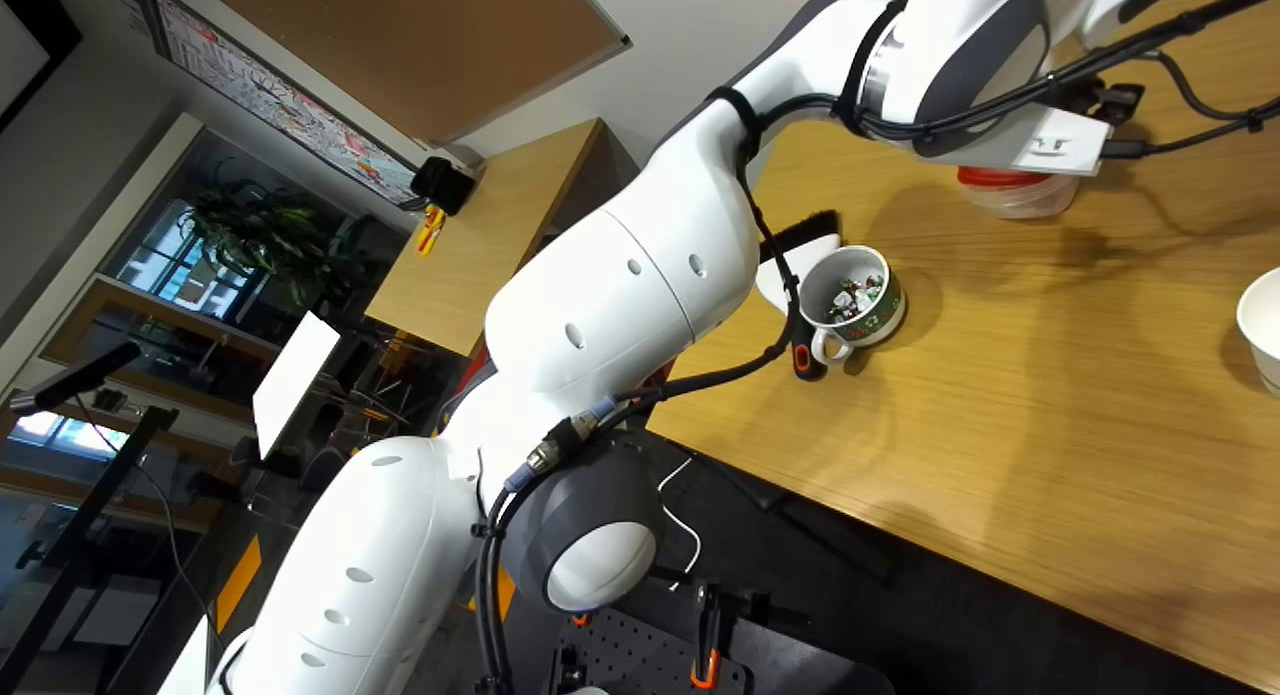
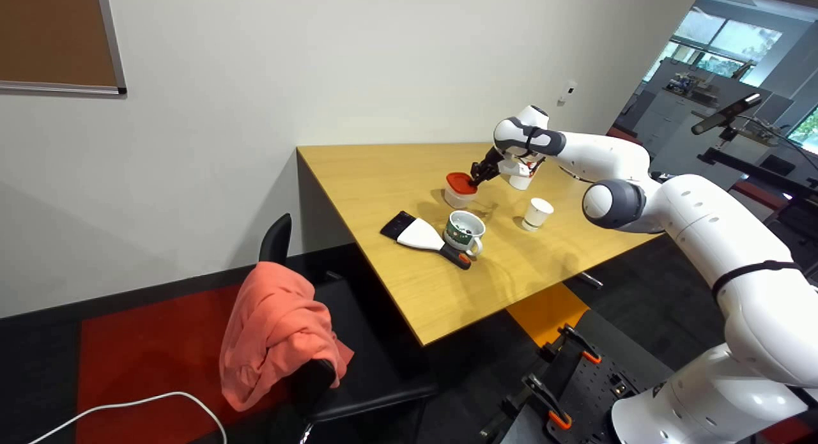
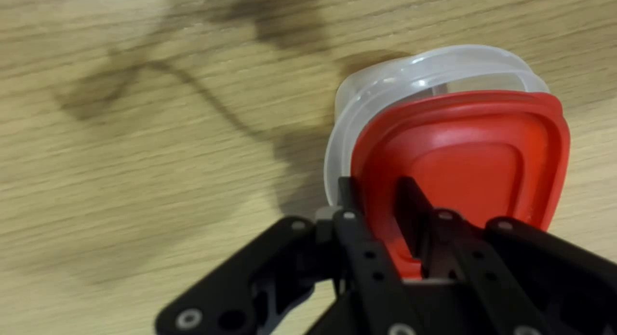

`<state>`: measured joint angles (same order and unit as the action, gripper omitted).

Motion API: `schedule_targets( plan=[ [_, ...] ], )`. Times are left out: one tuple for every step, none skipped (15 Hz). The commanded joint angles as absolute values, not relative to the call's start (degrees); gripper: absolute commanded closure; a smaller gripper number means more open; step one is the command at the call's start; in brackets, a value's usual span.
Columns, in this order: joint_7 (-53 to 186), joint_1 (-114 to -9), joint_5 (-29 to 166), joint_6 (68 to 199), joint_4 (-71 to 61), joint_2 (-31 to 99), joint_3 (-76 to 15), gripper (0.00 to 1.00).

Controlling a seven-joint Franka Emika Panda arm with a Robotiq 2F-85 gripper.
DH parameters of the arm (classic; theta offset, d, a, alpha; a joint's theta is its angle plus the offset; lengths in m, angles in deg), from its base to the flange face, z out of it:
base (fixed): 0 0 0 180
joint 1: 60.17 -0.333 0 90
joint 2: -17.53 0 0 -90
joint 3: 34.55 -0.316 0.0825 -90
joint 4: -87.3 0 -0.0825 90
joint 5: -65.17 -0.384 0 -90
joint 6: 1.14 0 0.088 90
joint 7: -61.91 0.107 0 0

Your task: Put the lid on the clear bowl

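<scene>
See the lid (image 3: 475, 166) right of centre in the wrist view, skewed over the clear bowl (image 3: 448, 62), leaving translucent rim bare at top and left; find the lid (image 2: 459, 181) near mid-frame in an exterior view, over the bowl's whitish wall; note the gripper (image 3: 377, 183) at the bottom of the wrist view, with black fingers slightly apart and red between, right at the lid's left edge; unable to judge whether grasping that edge or released; see a green-and-white mug (image 2: 457, 235) right of centre in both exterior views, just beside a brush (image 2: 420, 234); find a white cup (image 2: 535, 216) farther right in both, on the wooden table (image 2: 377, 176); trace in an exterior view the white arm (image 2: 594, 156) down to lower right, then a coral cloth (image 2: 278, 329) over a black chair (image 2: 377, 361) at lower left.
</scene>
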<state>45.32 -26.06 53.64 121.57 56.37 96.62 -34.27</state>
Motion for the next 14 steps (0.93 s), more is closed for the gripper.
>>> schedule_targets(
  plan=[
    [46.39, -26.02, 53.64, 121.10, 58.66, 97.42, -34.26, 0.94],
    [46.19, -25.90, 53.53, 121.13, 58.73, 97.32, -34.39, 0.94],
    [46.76, -25.55, 54.50, 118.81, 64.06, 100.15, -35.05, 0.94],
    [46.59, -25.48, 54.56, 118.29, 64.45, 100.11, -35.10, 0.94],
    [46.46, -25.43, 54.67, 117.81, 65.29, 100.38, -35.14, 0.94],
    [46.24, -25.35, 54.77, 117.38, 66.16, 100.66, -35.20, 0.94],
    [46.09, -25.24, 54.76, 116.81, 66.92, 100.93, -35.35, 0.94],
    [45.80, -25.11, 54.69, 115.85, 67.56, 101.10, -35.57, 0.94],
    [45.67, -25.04, 54.72, 114.88, 68.11, 101.25, -35.67, 0.94],
    [45.59, -24.95, 54.68, 113.87, 68.54, 101.42, -35.85, 0.94],
    [44.69, -25.12, 53.47, 116.03, 61.90, 97.72, -35.17, 0.94],
    [44.67, -25.09, 53.54, 115.74, 61.89, 97.75, -35.15, 0.94],
    [44.79, -25.12, 53.64, 115.70, 61.81, 97.77, -35.03, 0.94],
    [44.90, -25.14, 53.75, 115.72, 61.72, 97.83, -34.90, 0.94]
  ],
)
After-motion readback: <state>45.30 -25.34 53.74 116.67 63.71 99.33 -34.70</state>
